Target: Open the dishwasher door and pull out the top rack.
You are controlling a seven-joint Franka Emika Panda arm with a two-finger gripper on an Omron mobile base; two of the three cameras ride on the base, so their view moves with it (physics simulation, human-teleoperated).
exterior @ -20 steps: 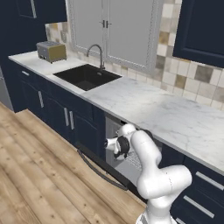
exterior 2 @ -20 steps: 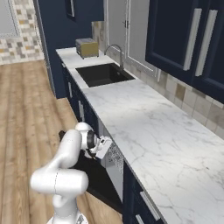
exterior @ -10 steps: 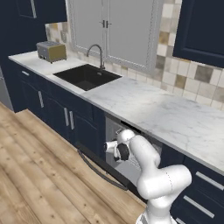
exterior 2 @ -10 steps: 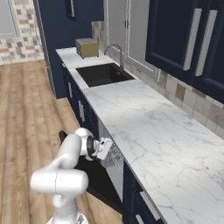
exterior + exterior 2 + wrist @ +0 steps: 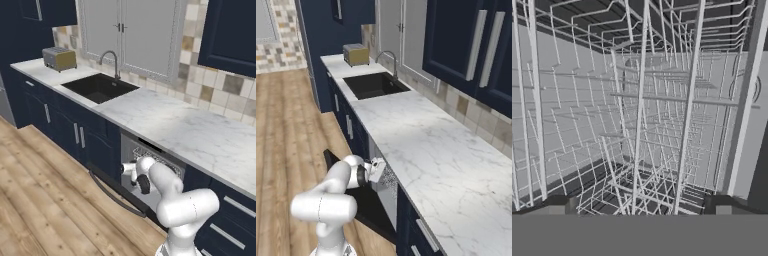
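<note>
Gripper [image 5: 640, 207] spread wide, fingertips [image 5: 556, 202] well apart at the bottom of the hand view, clamped on nothing, thin wires of the top rack [image 5: 647, 125] passing between them. Pushed into the open dishwasher cavity just under the marble counter [image 5: 200, 130], hand level with the rack's front edge, presumably so the jaws can straddle a front wire before closing.

Dishwasher door [image 5: 117, 192] already swung down, lying nearly flat out from the counter's base over the wood floor [image 5: 45, 200], curved bar handle at its outer edge; first half of the task judged done. Door seen in the right base view [image 5: 368, 207] as a dark slab beneath the arm.

Top rack [image 5: 155, 157] sitting inside the cavity, just below the counter's lip, not yet drawn out; light-grey mesh visible beside the hand in the right base view [image 5: 387, 180]. Wide jaw stance likely chosen to clear the wire spacing on the way in.

Further along the counter: black sink [image 5: 100, 87] with faucet [image 5: 112, 62], toaster [image 5: 59, 58] at the far end, all well away from the work.

Next move by judgement: close on a front wire, then draw straight back over the lowered door.
</note>
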